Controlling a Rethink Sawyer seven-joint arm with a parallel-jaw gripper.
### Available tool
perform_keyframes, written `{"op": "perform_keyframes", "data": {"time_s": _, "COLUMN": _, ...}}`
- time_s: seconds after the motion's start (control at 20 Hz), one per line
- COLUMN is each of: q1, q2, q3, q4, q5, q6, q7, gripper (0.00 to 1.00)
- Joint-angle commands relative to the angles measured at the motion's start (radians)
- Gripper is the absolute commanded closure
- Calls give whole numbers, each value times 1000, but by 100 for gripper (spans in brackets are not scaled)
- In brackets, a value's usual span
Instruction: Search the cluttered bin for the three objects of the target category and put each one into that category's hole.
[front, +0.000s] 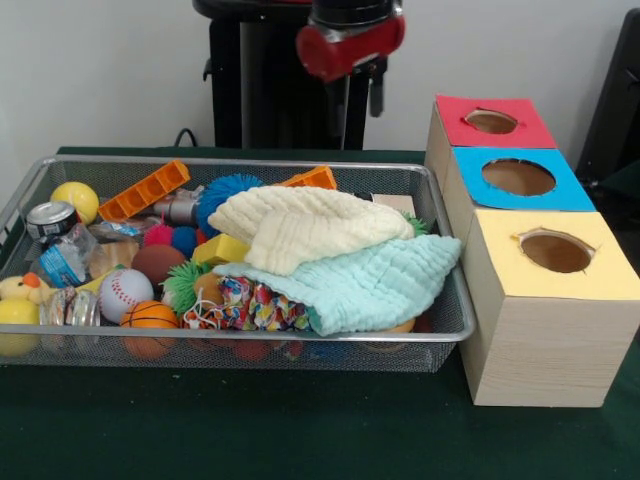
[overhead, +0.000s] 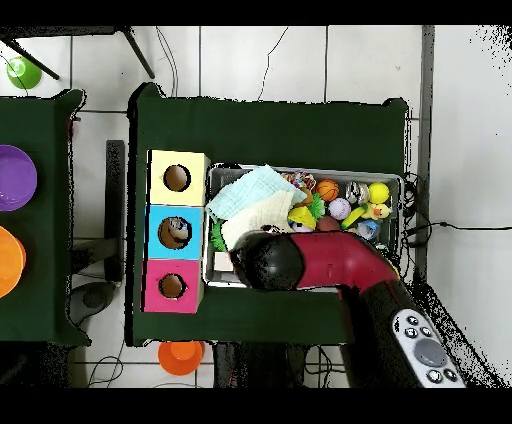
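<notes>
Underneath everything lies a dark green table cover (front: 300, 440), with a pale wall behind and, in the overhead view, a white tiled floor (overhead: 300, 60) around the table. A second green table at that view's left carries a purple disc (overhead: 14, 177) and an orange one (overhead: 8, 262).

On the table sits the cluttered bin (front: 240, 345), a silver wire-mesh tray. A cream cloth (front: 300, 228) and a mint cloth (front: 370, 285) lie heaped over its right half. On the left are a yellow ball (front: 76, 199), a baseball (front: 125, 291), a small basketball (front: 150, 318), a blue spiky ball (front: 225, 192), an orange plastic block (front: 145, 190) and a silver can (front: 50, 220). A little clear water bottle (front: 68, 260) with a blue label lies near the left end; the label's print is too small to read.

Just beside the bin stand three pale wooden boxes. The middle one bears the blue-surround hole (front: 518, 177), between the red-surround hole (front: 491, 121) and the yellow-surround hole (front: 555, 251).

The red and black arm (front: 350, 40) hangs above the bin's far rim; the gripper is open and empty, though the arm's bulk hides it in the overhead view.
</notes>
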Motion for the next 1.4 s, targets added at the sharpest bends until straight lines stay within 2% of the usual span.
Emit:
{"op": "perform_keyframes", "data": {"time_s": 0.05, "q1": -173, "q2": 41, "q3": 63, "q4": -40, "q5": -132, "q6": 30, "q7": -223, "gripper": 0}}
{"op": "perform_keyframes", "data": {"time_s": 0.4, "q1": -341, "q2": 118, "q3": 174, "q4": -104, "q5": -225, "q6": 65, "q7": -348, "gripper": 0}}
{"op": "perform_keyframes", "data": {"time_s": 0.65, "q1": -417, "q2": 166, "q3": 234, "q4": -153, "q5": -291, "q6": 87, "q7": -400, "gripper": 0}}
{"op": "perform_keyframes", "data": {"time_s": 1.1, "q1": -472, "q2": 185, "q3": 299, "q4": -211, "q5": -363, "q6": 74, "q7": -417, "gripper": 0}}
{"op": "perform_keyframes", "data": {"time_s": 1.4, "q1": -475, "q2": 145, "q3": 323, "q4": -190, "q5": -405, "q6": 8, "q7": -365, "gripper": 0}}
